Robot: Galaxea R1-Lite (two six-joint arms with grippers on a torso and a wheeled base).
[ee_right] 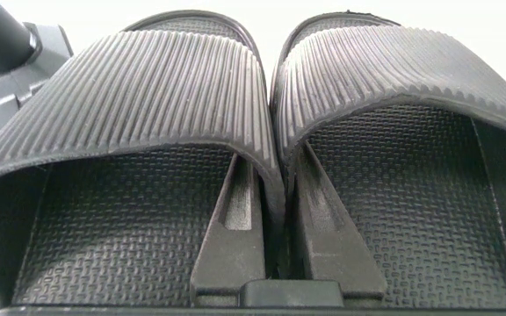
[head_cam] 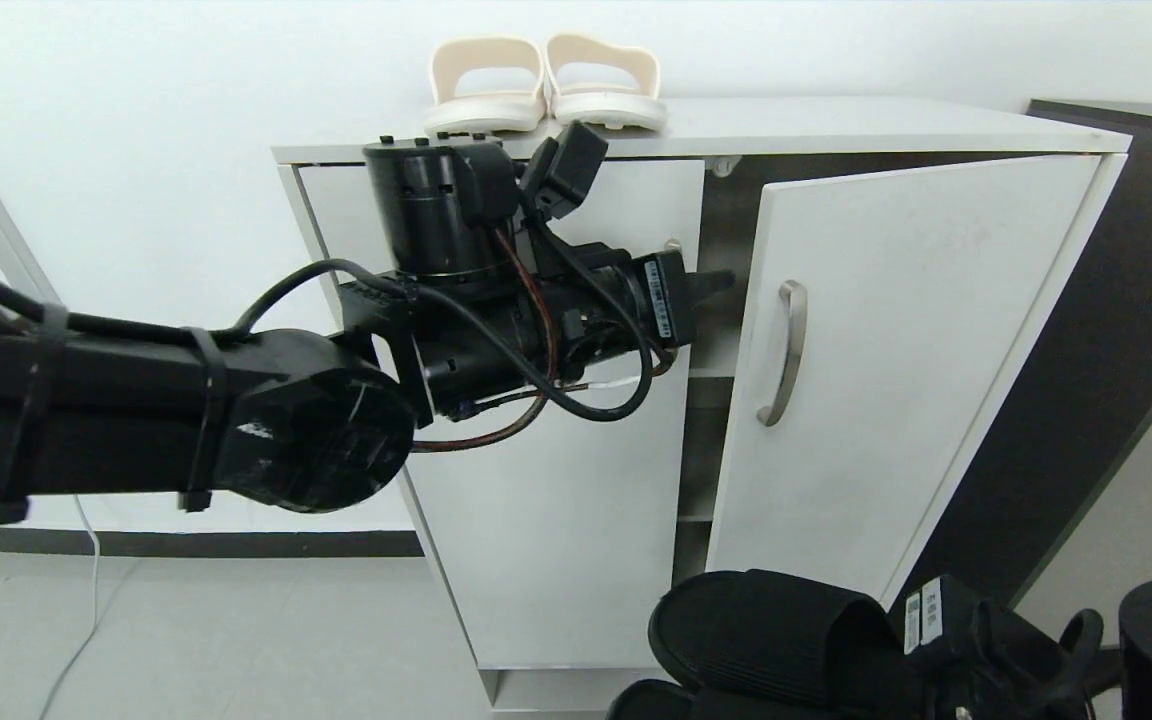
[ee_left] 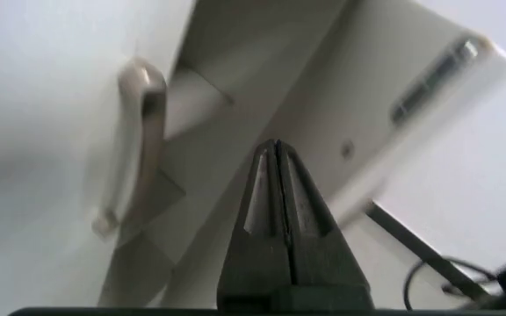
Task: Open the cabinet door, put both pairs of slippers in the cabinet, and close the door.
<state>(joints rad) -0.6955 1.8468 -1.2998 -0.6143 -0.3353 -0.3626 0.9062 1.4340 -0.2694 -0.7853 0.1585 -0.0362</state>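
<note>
The white cabinet [head_cam: 836, 125] has its right door [head_cam: 916, 350] swung partly open, leaving a dark gap with shelves beside the left door [head_cam: 556, 500]. My left gripper [head_cam: 718, 284] is shut on nothing, its tip in that gap just left of the silver handle [head_cam: 784, 352]. The left wrist view shows the closed fingers [ee_left: 262, 197] with the handle [ee_left: 134, 149] off to one side. A cream pair of slippers [head_cam: 546, 85] rests on the cabinet top. Low in front of the cabinet, my right gripper [ee_right: 275, 219] is shut on the black slippers [head_cam: 766, 620], pinching their touching inner walls [ee_right: 275, 132].
A dark panel [head_cam: 1116, 330] stands right of the cabinet, behind the open door. A white wall runs behind, with grey floor to the left where a thin cable [head_cam: 86, 600] lies. My left arm [head_cam: 186, 420] spans the space in front of the left door.
</note>
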